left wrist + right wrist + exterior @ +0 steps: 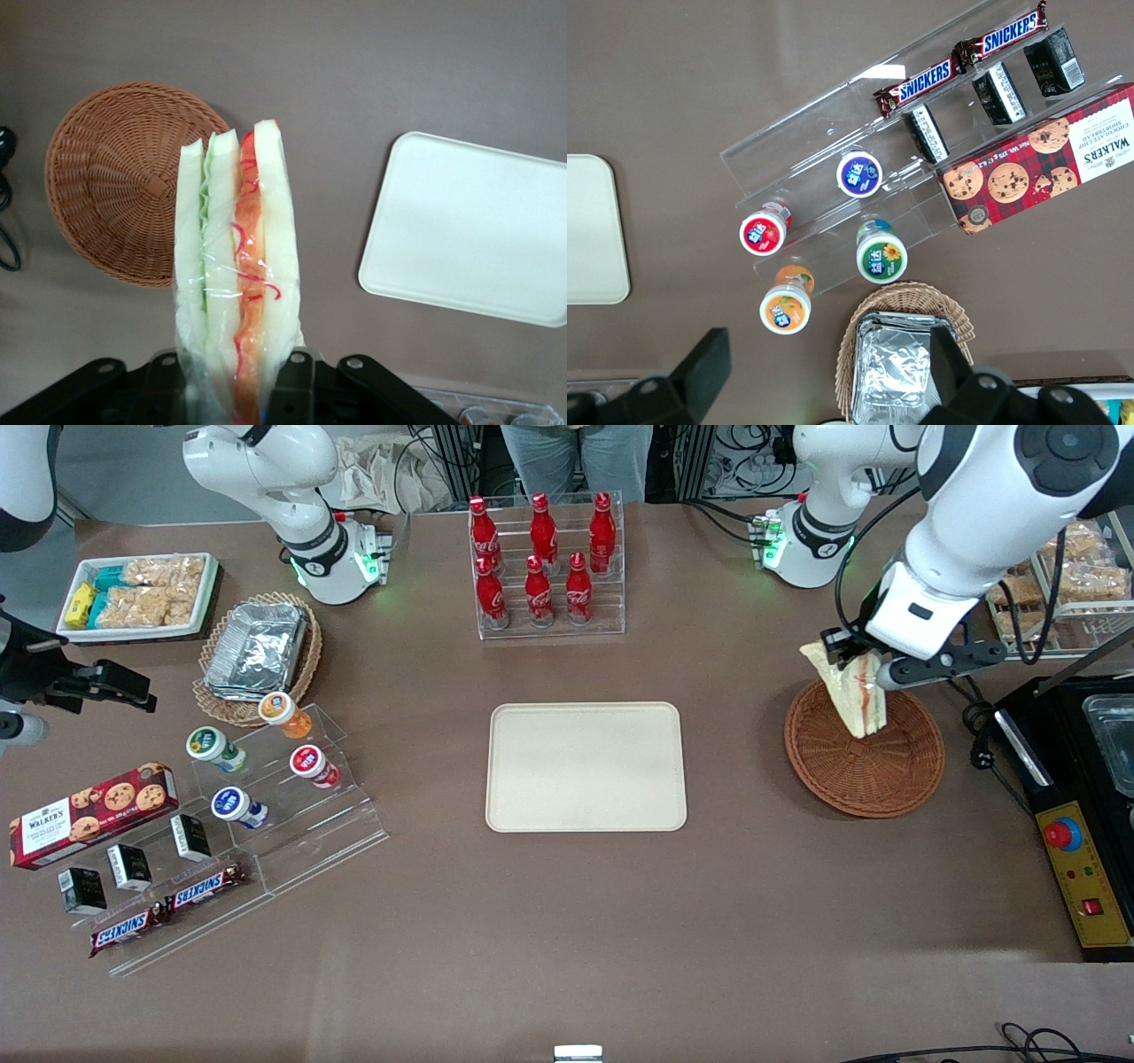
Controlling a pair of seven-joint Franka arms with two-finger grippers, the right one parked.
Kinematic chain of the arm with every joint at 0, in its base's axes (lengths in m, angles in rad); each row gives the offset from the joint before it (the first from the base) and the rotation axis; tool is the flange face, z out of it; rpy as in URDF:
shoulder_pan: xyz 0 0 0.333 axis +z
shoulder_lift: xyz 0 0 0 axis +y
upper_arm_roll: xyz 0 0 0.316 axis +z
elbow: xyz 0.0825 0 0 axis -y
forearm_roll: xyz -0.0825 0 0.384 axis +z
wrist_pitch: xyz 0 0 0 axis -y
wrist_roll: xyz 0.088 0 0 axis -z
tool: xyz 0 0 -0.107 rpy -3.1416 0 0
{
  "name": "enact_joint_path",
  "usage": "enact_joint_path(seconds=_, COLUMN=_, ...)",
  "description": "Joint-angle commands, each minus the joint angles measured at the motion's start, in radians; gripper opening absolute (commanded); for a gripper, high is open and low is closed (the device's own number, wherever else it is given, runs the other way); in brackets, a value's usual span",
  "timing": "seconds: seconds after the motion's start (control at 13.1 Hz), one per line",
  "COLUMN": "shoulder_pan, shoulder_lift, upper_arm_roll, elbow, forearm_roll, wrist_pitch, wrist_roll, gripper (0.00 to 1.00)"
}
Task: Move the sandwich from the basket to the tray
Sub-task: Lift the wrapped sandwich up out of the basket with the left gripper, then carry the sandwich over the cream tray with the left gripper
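Note:
My left gripper [858, 666] hangs above the reddish-brown wicker basket [895, 775] and is shut on the sandwich [850, 688], a plastic-wrapped white-bread wedge that dangles point down over the basket's rim. In the left wrist view the sandwich [235, 266] sits clamped between the black fingers [297, 385], its green and orange-red filling facing the camera, with the empty basket [115, 186] beneath and the cream tray [474, 230] off to the side. The tray [586, 766] lies flat and bare at the table's middle.
A clear rack of red cola bottles [542, 567] stands farther from the camera than the tray. A black control box [1081, 868] lies at the working arm's end. Acrylic steps with small jars [266, 771], a foil-container basket [257, 651] and a cookie box [93, 810] sit toward the parked arm's end.

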Motion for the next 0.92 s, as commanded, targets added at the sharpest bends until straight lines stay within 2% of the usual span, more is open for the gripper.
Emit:
enact_joint_path(seconds=0.0, shoulder_pan=-0.002, shoulder_lift=0.025, upper_arm_roll=-0.002, elbow=0.035, forearm_roll=-0.095, wrist_pitch=0.002, wrist_roll=0.089, gripper=0.00)
enact_joint_path(seconds=0.23, shoulder_pan=-0.010, shoulder_lift=0.049, upper_arm_roll=-0.060, elbow=0.041, forearm_roll=-0.068, wrist_pitch=0.020, wrist_roll=0.124, gripper=0.00)
enact_joint_path(seconds=0.46, shoulder_pan=-0.012, shoulder_lift=0.068, upper_arm_roll=-0.163, elbow=0.036, forearm_roll=0.028, wrist_pitch=0.080, wrist_roll=0.115, gripper=0.00)
enact_joint_path(seconds=0.84, shoulder_pan=-0.013, shoulder_lift=0.146, upper_arm_roll=-0.234, elbow=0.027, forearm_roll=0.038, wrist_pitch=0.126, wrist_roll=0.076, gripper=0.00)
